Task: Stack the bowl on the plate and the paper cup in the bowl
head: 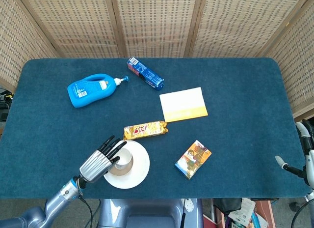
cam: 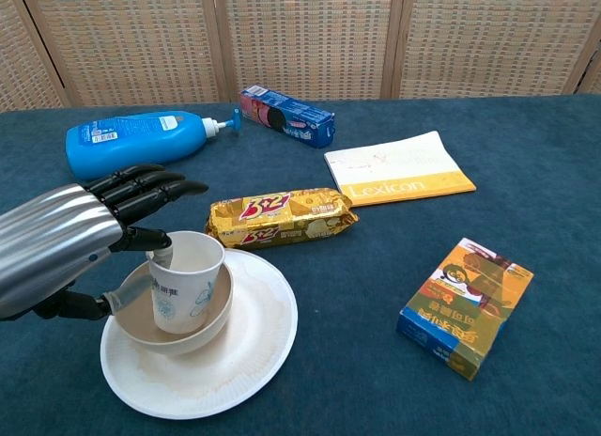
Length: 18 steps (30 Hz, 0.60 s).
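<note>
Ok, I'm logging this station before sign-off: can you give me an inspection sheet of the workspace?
Surface: blue cloth table.
Job's things: paper cup in bowl, bowl on plate.
Clutter: blue bottle, blue packet, biscuit pack, Lexicon booklet, colourful box.
Hands: left hand holds the cup's rim; right hand at the far right.
Cables: one under the left arm, below the table edge.
Surroundings: wicker screens behind.

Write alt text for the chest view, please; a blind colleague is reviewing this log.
The left hand holds a paper cup by its rim, sitting in a bowl on a white plate on a blue table. Behind lie a yellow snack pack, blue bottle, notebook and small box.
</note>
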### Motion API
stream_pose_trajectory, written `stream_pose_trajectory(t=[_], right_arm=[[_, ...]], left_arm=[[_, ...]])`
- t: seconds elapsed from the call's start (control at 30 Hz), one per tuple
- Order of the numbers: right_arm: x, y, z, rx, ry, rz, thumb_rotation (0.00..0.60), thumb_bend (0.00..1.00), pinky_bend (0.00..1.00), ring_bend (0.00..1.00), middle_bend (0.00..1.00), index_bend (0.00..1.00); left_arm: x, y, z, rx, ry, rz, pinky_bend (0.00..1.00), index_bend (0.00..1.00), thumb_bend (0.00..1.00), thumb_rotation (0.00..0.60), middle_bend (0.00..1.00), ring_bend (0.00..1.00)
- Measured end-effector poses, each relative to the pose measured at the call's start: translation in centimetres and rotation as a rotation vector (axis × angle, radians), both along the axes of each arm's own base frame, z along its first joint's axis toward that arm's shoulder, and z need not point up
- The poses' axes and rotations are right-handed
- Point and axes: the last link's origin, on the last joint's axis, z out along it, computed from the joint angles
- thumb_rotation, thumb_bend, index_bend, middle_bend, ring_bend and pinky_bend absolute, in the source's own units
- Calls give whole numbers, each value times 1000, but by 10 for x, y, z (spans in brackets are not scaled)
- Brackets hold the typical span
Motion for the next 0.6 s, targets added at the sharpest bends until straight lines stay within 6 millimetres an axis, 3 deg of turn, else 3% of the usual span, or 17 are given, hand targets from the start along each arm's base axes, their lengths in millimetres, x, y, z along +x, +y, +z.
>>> stream_pose_trajectory(t=[0.17, 0.27, 0.6], right_arm=[[0, 0, 1, -7, -4, 3, 600, 149, 0, 0, 0, 0], [0, 0, 1, -14, -5, 5, 600, 149, 0, 0, 0, 0], [0, 0, 0, -13, -6, 8, 600, 150, 0, 0, 0, 0]], left_arm=[[-2, 0, 0, 1, -15, -13, 0, 357, 240, 600, 0, 0], [-5, -1, 2, -20, -25, -5, 0, 334, 175, 600, 0, 0], [-4, -7, 13, -36, -49, -14, 0, 334, 168, 600, 0, 0]])
